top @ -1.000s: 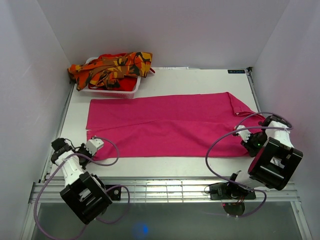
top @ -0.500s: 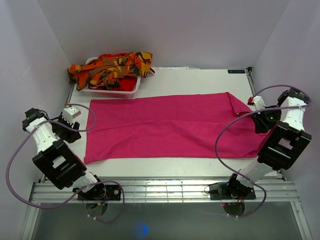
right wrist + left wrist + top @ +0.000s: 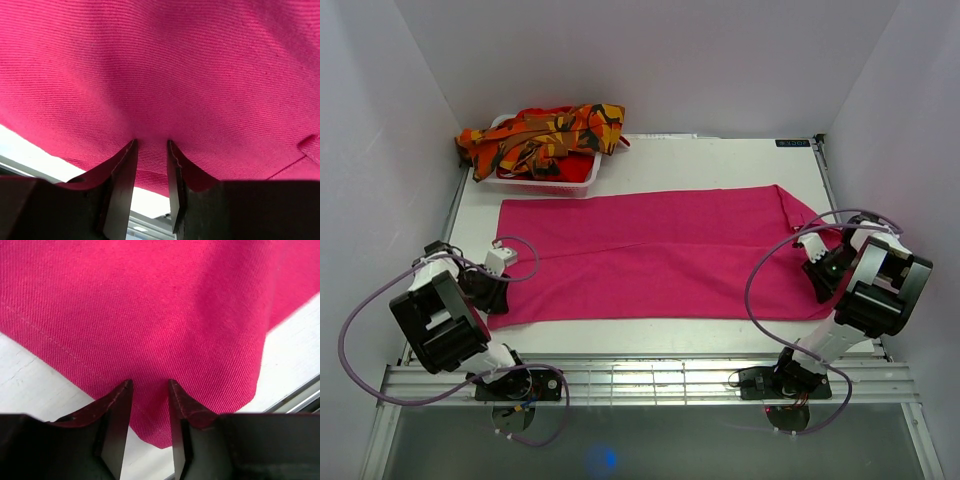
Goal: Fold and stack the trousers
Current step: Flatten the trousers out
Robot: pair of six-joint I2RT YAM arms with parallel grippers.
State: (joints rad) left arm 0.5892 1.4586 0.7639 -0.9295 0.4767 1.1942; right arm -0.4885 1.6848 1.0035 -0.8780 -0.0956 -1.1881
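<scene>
**A:** Where did the pink pair (image 3: pixel 660 250) lie?

**B:** Flat on the table (image 3: pixel 720 160), long axis left to right, waist end to the right. The camo pair (image 3: pixel 545 135) sat heaped in the basket (image 3: pixel 535 185) at the far-left corner, spilling over the rim, well apart from both claws.

**A:** What had just changed?

**B:** A second earlier both claws were shut and low at the near corners of the cloth. They then swung up and out to the sides, clear of it. At this entry both were down again: the left claw (image 3: pixel 492 288) on the near-left corner, the right claw (image 3: pixel 817 262) on the right end by the waist. The cloth itself had barely shifted.

**A:** Claw state?

**B:** Both narrow. The tips were pressed onto the pink cloth with a flat stretch of it in the gap. I could not tell whether either pinch had closed to a firm hold.

**A:** Meaning for the task?

**B:** Judged as a release and re-grip, setting up the next fold, probably end over end. Each pinch would need to catch every layer or the fold would skew. Stacking had not begun, and the camo pair had yet to be folded.
</scene>
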